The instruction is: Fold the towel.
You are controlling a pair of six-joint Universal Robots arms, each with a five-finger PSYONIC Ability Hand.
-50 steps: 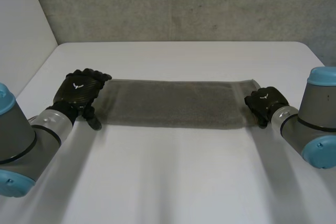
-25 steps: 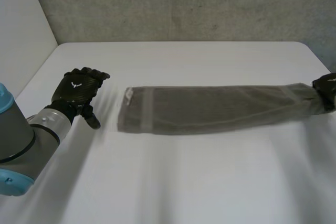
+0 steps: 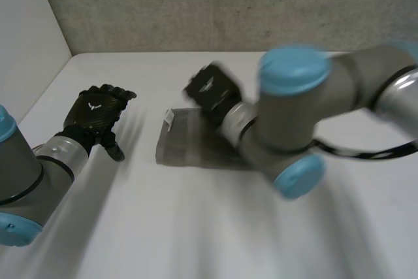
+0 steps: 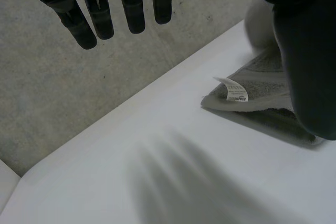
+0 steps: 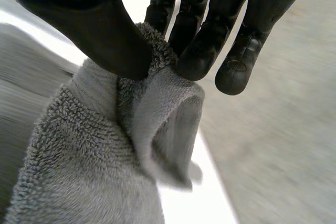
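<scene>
The grey towel (image 3: pixel 189 142) is being doubled over on the white table (image 3: pixel 196 227), its left end showing a small white label (image 3: pixel 169 117). My right hand (image 3: pixel 210 89) is above that end, with its arm swung across the table. In the right wrist view its thumb and fingers (image 5: pixel 197 51) pinch a bunched edge of the towel (image 5: pixel 105 161). My left hand (image 3: pixel 98 112) is held open above the table left of the towel, apart from it. In the left wrist view its straight fingers (image 4: pixel 107 11) hang free, with the towel's end (image 4: pixel 252 90) and label (image 4: pixel 233 90) beyond them.
A grey concrete wall (image 3: pixel 228 4) runs behind the table's far edge. A white side panel (image 3: pixel 26 31) stands at the left. My right arm (image 3: pixel 294 122) crosses over the middle of the table.
My right hand pulled the towel's right end away to the right, then swung it leftward over the towel, so the towel is now being doubled. The left hand stayed open and in place.
</scene>
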